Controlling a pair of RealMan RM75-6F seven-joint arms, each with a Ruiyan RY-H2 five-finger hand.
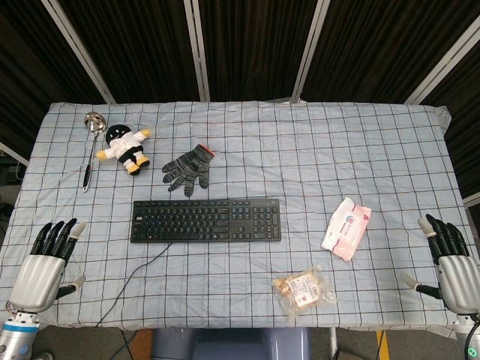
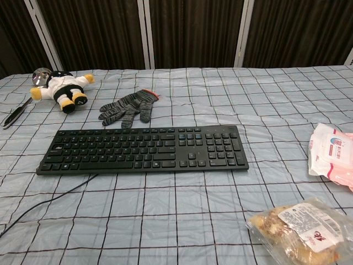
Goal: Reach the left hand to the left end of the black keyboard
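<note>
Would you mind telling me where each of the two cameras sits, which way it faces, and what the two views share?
Head view: high above the near table edge, looking steeply down on the checked cloth; the left hand and right hand show at the bottom corners, fingers apart, holding nothing.
Chest view: low at the near edge, facing forward across the table toward the dark curtain; no part of the robot shows.
Shared: black keyboard, grey glove, plush doll, ladle, wipes pack, snack bag.

It looked like a lab: dark curtain panels (image 1: 247,45) hung behind a table (image 1: 375,150) under checked cloth.
</note>
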